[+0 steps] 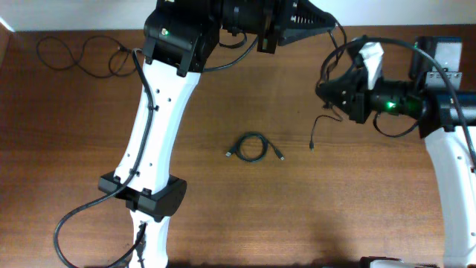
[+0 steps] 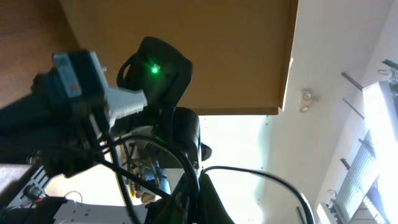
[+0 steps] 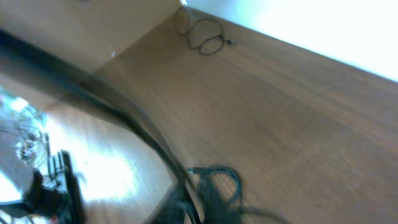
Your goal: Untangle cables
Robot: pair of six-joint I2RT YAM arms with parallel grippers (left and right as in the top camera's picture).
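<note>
Coiled cable lies central on the table. Loose cable lies at the far left corner; third cable right of the coil

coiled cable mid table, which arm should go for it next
Right, probably. The right gripper sits nearer the coiled cable, and its wrist view shows that coil close by. The left arm stretches to the far side, its camera aimed out at the room.
</note>
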